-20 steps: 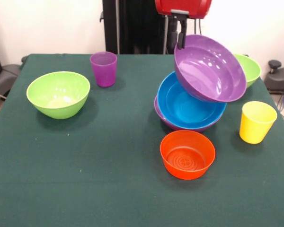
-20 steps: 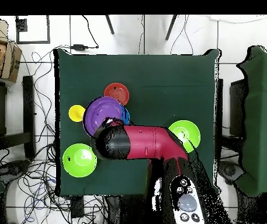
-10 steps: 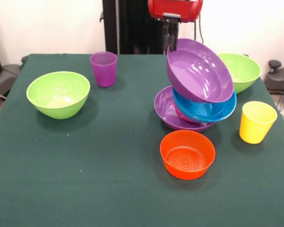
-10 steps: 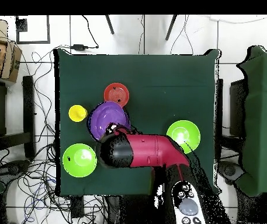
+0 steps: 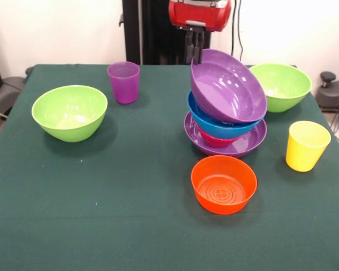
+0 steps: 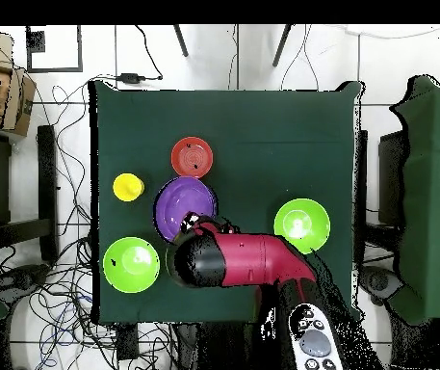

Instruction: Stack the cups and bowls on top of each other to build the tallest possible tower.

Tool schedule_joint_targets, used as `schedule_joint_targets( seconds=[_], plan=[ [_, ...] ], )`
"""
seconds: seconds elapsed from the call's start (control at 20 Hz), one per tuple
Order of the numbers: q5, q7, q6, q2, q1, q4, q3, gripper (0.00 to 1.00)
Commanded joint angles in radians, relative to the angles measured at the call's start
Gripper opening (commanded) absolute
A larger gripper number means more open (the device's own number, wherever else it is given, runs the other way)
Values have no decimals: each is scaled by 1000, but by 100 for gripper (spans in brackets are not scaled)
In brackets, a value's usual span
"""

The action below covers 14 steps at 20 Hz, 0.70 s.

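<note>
My gripper [image 5: 195, 49] hangs from the red arm at the top and is shut on the far rim of a wide purple bowl [image 5: 229, 87]. That bowl is tilted toward the camera and rests on the tower. The tower is a large blue bowl [image 5: 217, 125] on a red-pink bowl [image 5: 214, 139], both in a wide purple base bowl [image 5: 237, 145]. The orange bowl [image 5: 224, 184] stands in front of it. The yellow cup [image 5: 307, 145] is at the right and the purple cup [image 5: 124, 82] at the back left. Lime bowls stand at the left [image 5: 70, 112] and back right [image 5: 281, 86].
In the overhead view the red arm [image 6: 238, 260] covers the table's near middle, and the purple cup is hidden under it. The purple bowl [image 6: 187, 200], orange bowl [image 6: 192, 156], yellow cup [image 6: 127, 187] and both lime bowls [image 6: 131, 264] [image 6: 302, 224] show there.
My gripper has carried the tilted purple bowl left in the front view and lower. The blue bowl has swung from tilted to nearly level in the base bowl, with the purple bowl on it.
</note>
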Motion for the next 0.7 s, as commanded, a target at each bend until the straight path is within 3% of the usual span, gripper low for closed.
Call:
schedule_joint_targets(
  seconds=[0.05,0.7],
  plan=[
    [-76,24,-64,36,-15,53,17,0],
    [-38,27,5,-22,6,58,24,0]
  ],
)
